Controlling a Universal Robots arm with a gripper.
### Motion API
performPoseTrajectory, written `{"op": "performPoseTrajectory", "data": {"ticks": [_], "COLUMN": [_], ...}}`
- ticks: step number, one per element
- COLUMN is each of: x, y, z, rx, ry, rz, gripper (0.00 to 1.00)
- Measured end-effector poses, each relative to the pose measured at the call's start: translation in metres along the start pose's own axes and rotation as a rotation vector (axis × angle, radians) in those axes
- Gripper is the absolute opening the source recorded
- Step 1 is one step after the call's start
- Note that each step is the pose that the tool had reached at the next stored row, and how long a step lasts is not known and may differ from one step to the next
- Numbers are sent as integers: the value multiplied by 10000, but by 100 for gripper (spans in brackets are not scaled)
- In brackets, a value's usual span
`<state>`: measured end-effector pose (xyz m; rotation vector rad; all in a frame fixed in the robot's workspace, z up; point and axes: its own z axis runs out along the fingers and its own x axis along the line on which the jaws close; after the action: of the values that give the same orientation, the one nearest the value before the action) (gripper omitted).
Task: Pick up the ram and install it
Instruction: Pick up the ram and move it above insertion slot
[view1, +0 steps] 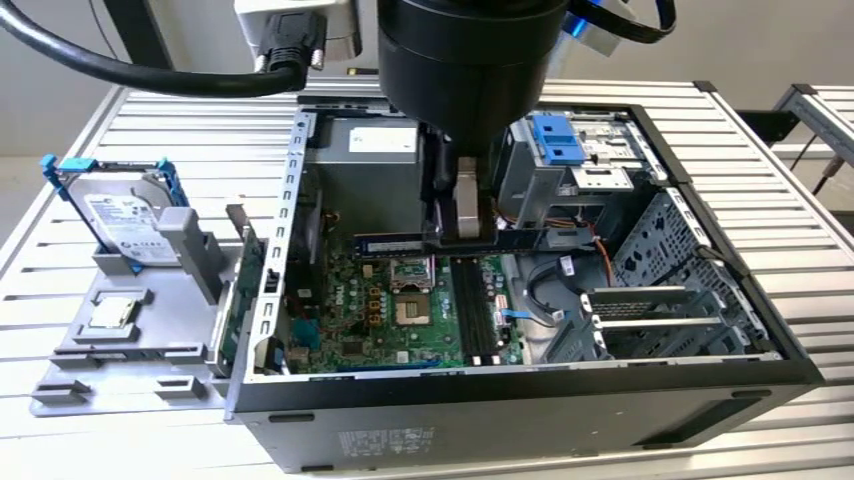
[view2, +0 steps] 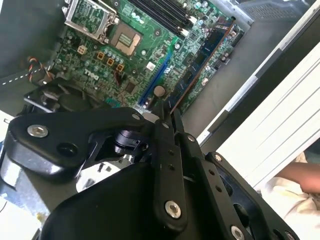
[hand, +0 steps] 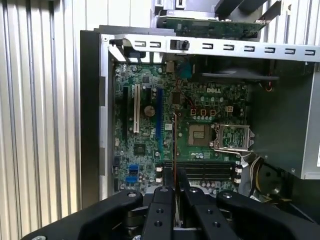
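The computer case (view1: 747, 330) lies open on the slatted metal table (view1: 174, 120), and the black arm (view1: 461, 60) reaches down into it from the upper middle of the exterior view. The gripper (view1: 454, 232) is pressed together on the ram (view1: 387, 243), pinching it near its middle. The dark stick runs level from side to side in the middle of the exterior view, held inside the case above the green motherboard (view1: 340, 320).

In the first wrist view the ram appears edge-on (a thin line with a coppery edge), sticking out from between the black fingers (hand: 162, 195). In the first wrist view the ram (hand: 174, 145) crosses the black memory slots (hand: 200, 170) at a right angle, beside the CPU socket (hand: 200, 135); it sits in none of them. In the second wrist view its chips (view2: 210, 45) can be seen beyond the gripper (view2: 167, 112).

At the exterior view's left, a hard drive (view1: 120, 215) in a blue bracket stands on a grey fixture (view1: 134, 350) just beside the case.
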<state>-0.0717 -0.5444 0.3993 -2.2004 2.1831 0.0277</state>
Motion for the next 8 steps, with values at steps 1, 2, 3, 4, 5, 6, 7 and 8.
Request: {"op": "performPoseTrajectory", "data": {"ticks": [1,2,3,4,5,6,7,8], "x": [-3,-6,-8,-10,-11,-13,-13,-14], "y": [-21,-43,-65,-88,-110,-136,-160,-182], "z": [1,1,2,2,2,3,4,4], "rx": [0,0,0,0,0,0,0,0], "ry": [0,0,-1,-1,0,0,0,0], "rz": [0,0,0,0,0,0,-1,0], "gripper": [0,0,0,0,0,0,0,0]}}
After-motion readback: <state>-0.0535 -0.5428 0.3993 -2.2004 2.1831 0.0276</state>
